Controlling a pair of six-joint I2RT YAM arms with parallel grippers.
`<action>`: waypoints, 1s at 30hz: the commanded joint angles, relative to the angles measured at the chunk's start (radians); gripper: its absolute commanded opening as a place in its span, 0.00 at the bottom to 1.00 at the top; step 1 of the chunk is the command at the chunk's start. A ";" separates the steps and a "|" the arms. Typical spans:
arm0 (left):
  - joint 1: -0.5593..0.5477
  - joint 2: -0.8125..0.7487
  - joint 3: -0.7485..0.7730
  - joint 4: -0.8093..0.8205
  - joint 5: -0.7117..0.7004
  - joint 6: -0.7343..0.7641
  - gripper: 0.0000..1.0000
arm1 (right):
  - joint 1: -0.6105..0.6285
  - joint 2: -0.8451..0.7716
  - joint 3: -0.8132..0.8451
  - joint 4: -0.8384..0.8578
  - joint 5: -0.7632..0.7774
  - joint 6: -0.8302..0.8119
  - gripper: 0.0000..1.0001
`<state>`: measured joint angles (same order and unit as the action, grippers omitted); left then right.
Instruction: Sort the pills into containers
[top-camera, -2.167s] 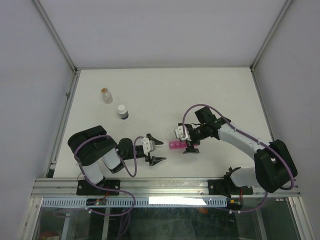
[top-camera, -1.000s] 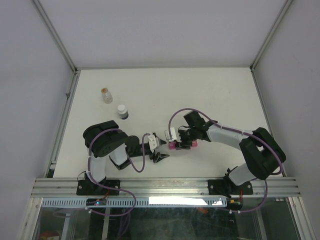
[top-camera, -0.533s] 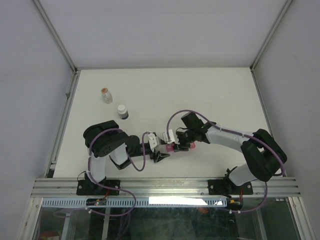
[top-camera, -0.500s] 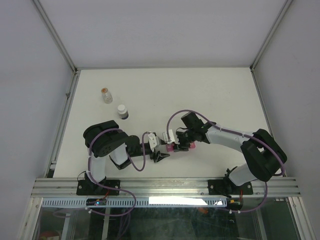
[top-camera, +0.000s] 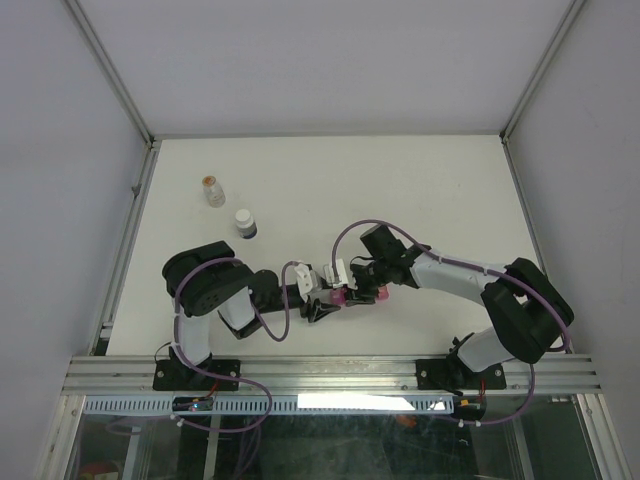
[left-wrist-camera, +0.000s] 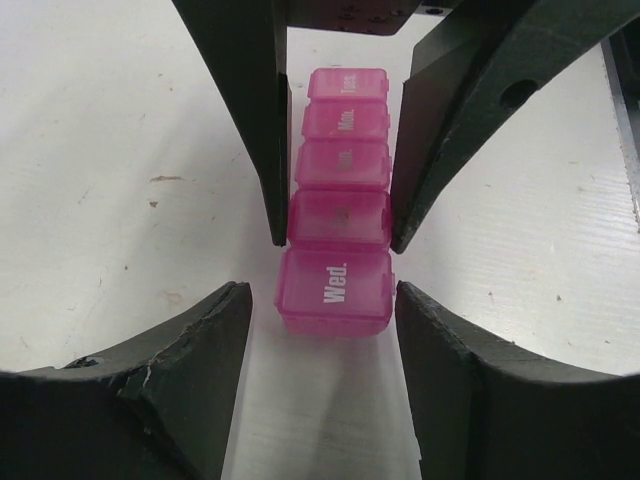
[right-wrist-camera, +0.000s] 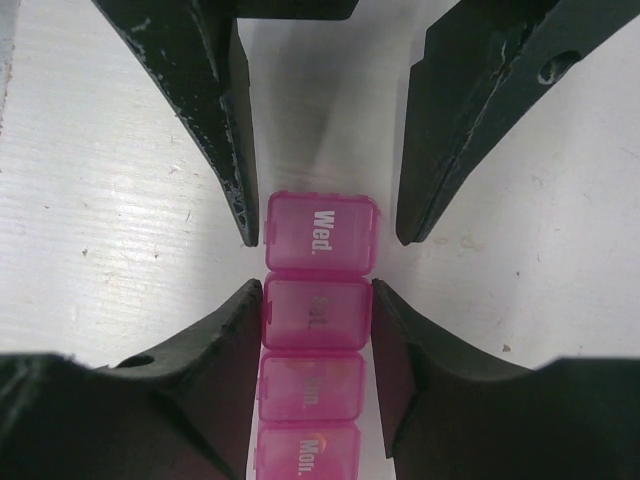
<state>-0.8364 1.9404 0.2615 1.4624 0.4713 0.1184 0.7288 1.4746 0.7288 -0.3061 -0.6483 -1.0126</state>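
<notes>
The containers are one pink pill-organiser strip (top-camera: 341, 296) lying flat on the white table, lids facing up. My right gripper (right-wrist-camera: 317, 300) is shut on its second compartment, marked "Sat." (right-wrist-camera: 314, 312). From the opposite side, my left gripper (left-wrist-camera: 320, 300) is open, its fingers flanking the end compartment marked "Wed." (left-wrist-camera: 335, 290). A narrow gap shows on each side of that compartment. In the top view the left gripper (top-camera: 325, 300) and right gripper (top-camera: 362, 292) meet nose to nose at the strip. No loose pills show.
A small clear bottle with orange-brown contents (top-camera: 213, 190) and a white-capped dark bottle (top-camera: 245, 223) stand at the back left, well away from both arms. An aluminium rail (top-camera: 330, 372) runs along the near table edge.
The left gripper has slid right up to the strip's end and its fingers have narrowed around the "Wed." compartment. The right gripper has moved down and across and closed on the strip.
</notes>
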 joint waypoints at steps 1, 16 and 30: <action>0.003 -0.051 0.000 0.279 0.018 -0.025 0.59 | 0.006 -0.031 0.016 0.045 -0.050 0.027 0.25; 0.006 -0.044 -0.012 0.280 0.093 0.012 0.15 | 0.003 -0.047 0.024 0.031 -0.083 0.037 0.20; 0.018 -0.171 0.012 -0.058 0.183 0.120 0.00 | -0.021 0.074 0.141 -0.133 -0.118 0.070 0.19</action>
<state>-0.8154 1.8435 0.2405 1.4101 0.5793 0.1829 0.7082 1.5299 0.8295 -0.4332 -0.7551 -0.9764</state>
